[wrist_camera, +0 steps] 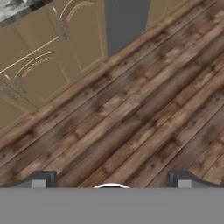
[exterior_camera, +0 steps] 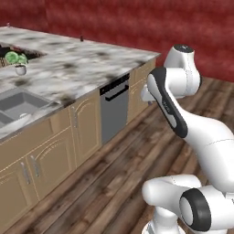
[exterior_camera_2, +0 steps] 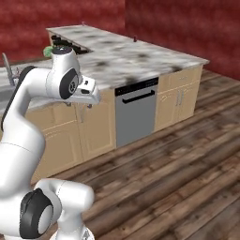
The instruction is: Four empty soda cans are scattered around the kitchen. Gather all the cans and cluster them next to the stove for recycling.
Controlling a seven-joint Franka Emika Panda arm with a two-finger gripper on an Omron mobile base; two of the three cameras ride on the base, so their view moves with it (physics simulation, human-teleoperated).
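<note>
Two small things, perhaps soda cans, stand at the far edge of the counter. My gripper [wrist_camera: 111, 181] hangs over the wooden floor [wrist_camera: 144, 118] in front of the cabinets, open, with nothing between its two dark fingertips [wrist_camera: 40, 179]. In the right base view the white hand [exterior_camera_2: 88, 93] sits at counter height, just in front of the cabinet doors. A dark patch [exterior_camera_2: 63, 42] lies at the far end of the counter. It is too small to tell whether it is the stove.
A marble-topped counter [exterior_camera: 91, 64] runs along tan cabinets [exterior_camera: 50, 155], with a grey dishwasher [exterior_camera: 114, 107] set in them. A steel sink [exterior_camera: 23, 103] is at its near left, and a small potted plant [exterior_camera: 17, 59] stands behind it. Red walls close the back.
</note>
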